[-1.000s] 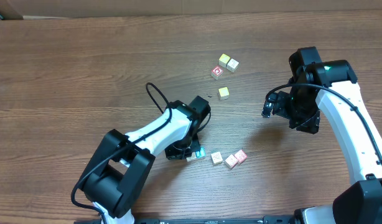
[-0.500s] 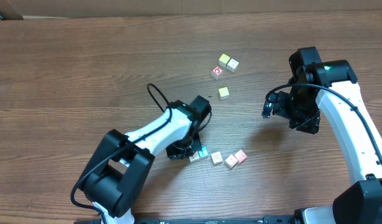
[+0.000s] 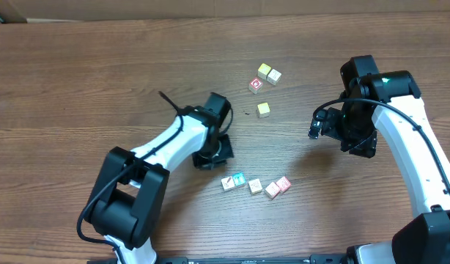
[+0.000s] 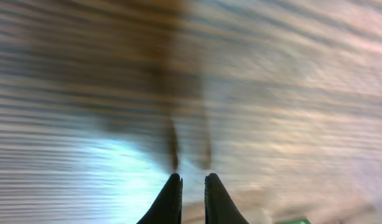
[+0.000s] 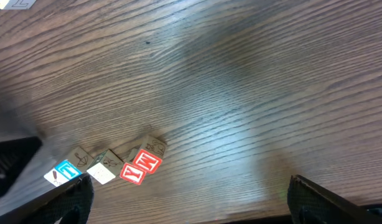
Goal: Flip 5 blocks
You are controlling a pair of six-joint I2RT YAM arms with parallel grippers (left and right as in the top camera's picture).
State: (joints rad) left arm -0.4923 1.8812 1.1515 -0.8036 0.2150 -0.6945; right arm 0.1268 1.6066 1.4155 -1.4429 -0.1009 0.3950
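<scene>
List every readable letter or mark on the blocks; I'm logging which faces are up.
"M" or "W", in red: red-letter block, orientation unclear.
Unreadable red letter: second red block.
Blurred white letter: blue-faced block.
A ring, no text: red-ring block.
Brown line drawings: wooden sides of several blocks.

Overhead looks down; right wrist shares blocks (image 3: 255, 185).

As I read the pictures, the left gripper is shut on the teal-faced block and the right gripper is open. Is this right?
No. The left gripper is shut, but on nothing: the left wrist view shows no block between its fingertips. The overhead view shows the teal-faced block on the table, apart from it. The right gripper is open.
</scene>
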